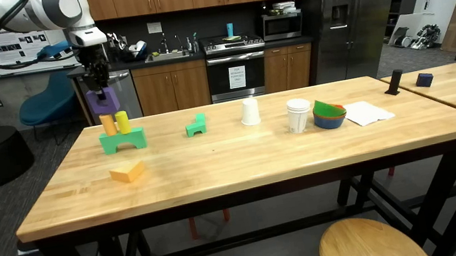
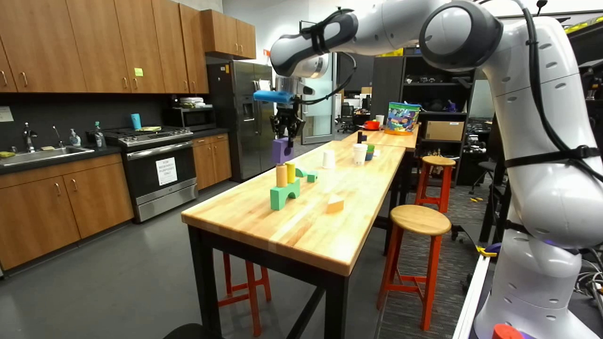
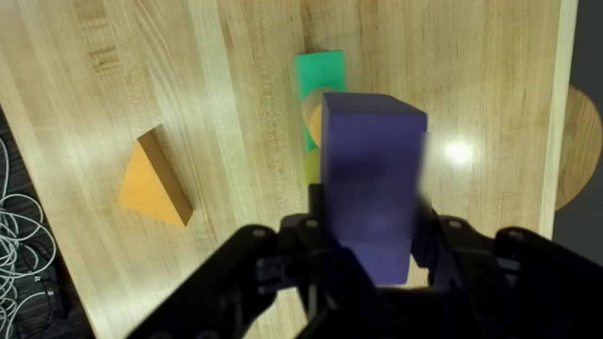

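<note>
Right of centre in the wrist view, the purple block comes nearest. Just below it, at left in an exterior view, stand an orange cylinder and a yellow cylinder; whether either touches it cannot be told. The block sits left of the pair's middle there, so an uneven descent or a sideways nudge could topple either narrow cylinder off the green arch beneath. A block tilting in the grip might do likewise. The jaws clamp that block from two sides, parted only by its width. Lower, on the bench, an orange wedge lies at left of the wrist view, apart from the arch. Farther off in an exterior view, small green blocks lie just left of the frame's centre and a white cup right of it; beyond, at upper centre, is the stove.
</note>
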Robot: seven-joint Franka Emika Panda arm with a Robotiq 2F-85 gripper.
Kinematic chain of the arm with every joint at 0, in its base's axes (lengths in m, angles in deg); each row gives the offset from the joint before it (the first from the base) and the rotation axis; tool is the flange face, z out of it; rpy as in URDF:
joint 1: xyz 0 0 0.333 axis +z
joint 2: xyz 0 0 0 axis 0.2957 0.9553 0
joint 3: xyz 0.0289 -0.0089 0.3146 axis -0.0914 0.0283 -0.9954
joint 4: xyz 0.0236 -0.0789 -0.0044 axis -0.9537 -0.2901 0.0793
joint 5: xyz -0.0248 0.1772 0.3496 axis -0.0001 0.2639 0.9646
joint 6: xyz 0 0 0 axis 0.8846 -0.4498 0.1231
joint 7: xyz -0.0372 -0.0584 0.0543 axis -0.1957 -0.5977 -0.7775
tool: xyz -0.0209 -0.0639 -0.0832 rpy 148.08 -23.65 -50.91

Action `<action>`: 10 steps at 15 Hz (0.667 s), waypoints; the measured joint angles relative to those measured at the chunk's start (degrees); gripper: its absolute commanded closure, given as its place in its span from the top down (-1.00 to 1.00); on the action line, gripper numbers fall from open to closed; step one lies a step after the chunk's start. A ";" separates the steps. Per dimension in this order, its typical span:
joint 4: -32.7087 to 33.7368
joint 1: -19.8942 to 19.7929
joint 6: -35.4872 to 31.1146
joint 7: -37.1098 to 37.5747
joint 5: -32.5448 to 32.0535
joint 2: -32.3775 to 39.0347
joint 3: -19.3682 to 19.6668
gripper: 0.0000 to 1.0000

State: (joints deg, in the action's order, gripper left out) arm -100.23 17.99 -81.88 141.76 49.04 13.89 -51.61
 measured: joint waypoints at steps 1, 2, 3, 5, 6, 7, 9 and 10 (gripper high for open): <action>0.00 -0.18 0.00 0.00 0.11 0.00 0.03 -0.68; 0.00 -0.35 0.00 0.00 0.21 0.00 0.05 -0.68; 0.00 -0.50 0.00 0.00 0.27 0.00 0.07 -0.68; 0.00 -0.70 0.00 0.00 0.31 0.00 0.08 -0.68; -0.01 -0.71 0.00 0.00 0.32 0.00 0.08 -0.68; -0.03 -0.69 0.00 0.00 0.32 0.00 0.07 -0.68; -0.05 -0.61 0.00 0.00 0.32 0.00 -0.05 -0.68; -0.06 -0.57 0.00 -0.01 0.32 0.00 -0.14 -0.68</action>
State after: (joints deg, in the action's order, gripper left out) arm -100.29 17.42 -81.89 141.75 49.36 13.89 -51.75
